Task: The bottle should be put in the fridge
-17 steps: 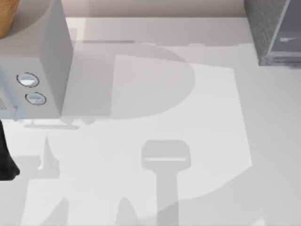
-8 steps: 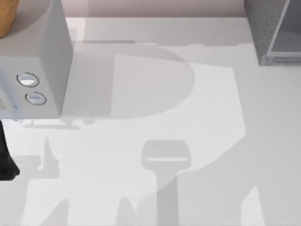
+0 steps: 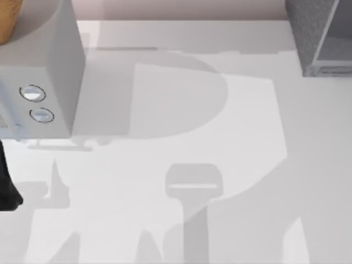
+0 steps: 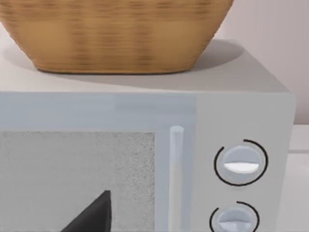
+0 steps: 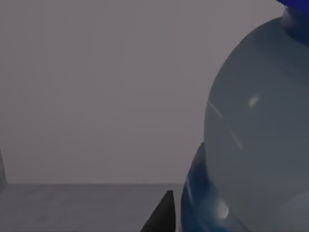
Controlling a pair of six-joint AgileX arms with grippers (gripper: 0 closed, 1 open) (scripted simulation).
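Observation:
The bottle [image 5: 256, 145] sits very close in the right wrist view, a clear body with a blue cap at its top and a blue band low down. My right gripper [image 5: 166, 212] is shut on the bottle, with one dark fingertip lying against its side. Behind it are a plain grey wall and a grey floor. The fridge [image 3: 308, 33], dark grey and speckled with a lighter framed panel, stands at the table's far right corner. My left arm [image 3: 8, 190] is parked at the left edge, and its gripper [image 4: 91, 215] faces the pale box.
A pale grey box with two round dials [image 3: 38, 82] stands at the far left, with a woven basket [image 4: 116, 34] on top of it. The white table [image 3: 181, 110] carries broad shadows across its middle and front.
A pale glint inside the fridge's frame one second ago is gone. The shadow at the table's front right has shifted. Nothing has moved in the last half second.

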